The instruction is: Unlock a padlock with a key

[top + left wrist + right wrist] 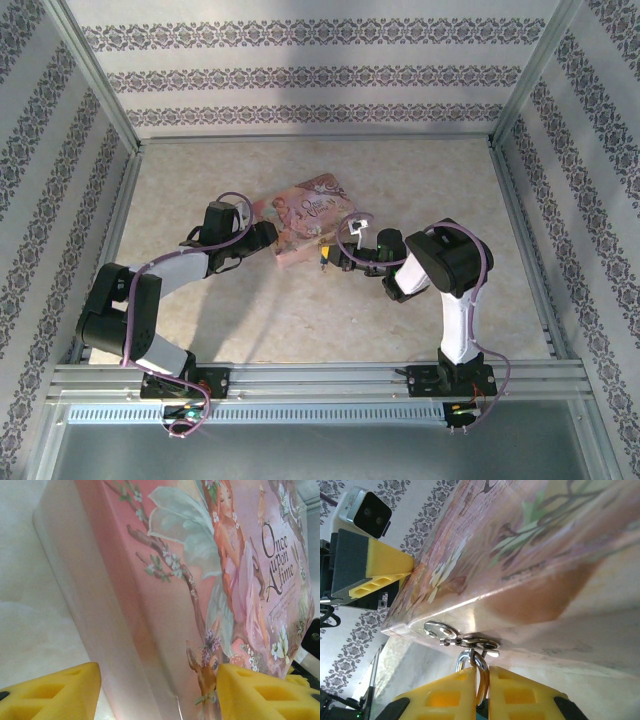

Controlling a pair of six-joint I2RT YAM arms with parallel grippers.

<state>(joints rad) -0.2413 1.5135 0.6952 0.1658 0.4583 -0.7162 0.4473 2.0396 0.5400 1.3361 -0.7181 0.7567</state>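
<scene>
Your bench is walled in by patterned panels on three sides, with a metal rail along the near edge behind both arms. There is bare surface beyond the two end effectors toward the far wall, outboard of each one, and between them and the rail. The pink box lies mid-bench between the two end effectors, so that is your tight spot.

Your left end effector is set wide and grasps the box at its left corner. One yellow pad lies on the illustrated lid, and the other pad sits against the pale side wall.

Your right end effector is clenched on the padlock, its pads almost meeting. The silvery loop stands pinched between its fingertips, and a sliver of blue body shows deeper in the gap, toward the palm. Just ahead of the fingertips the loop hooks into the metal clasp on the box's near edge, touching it.
</scene>
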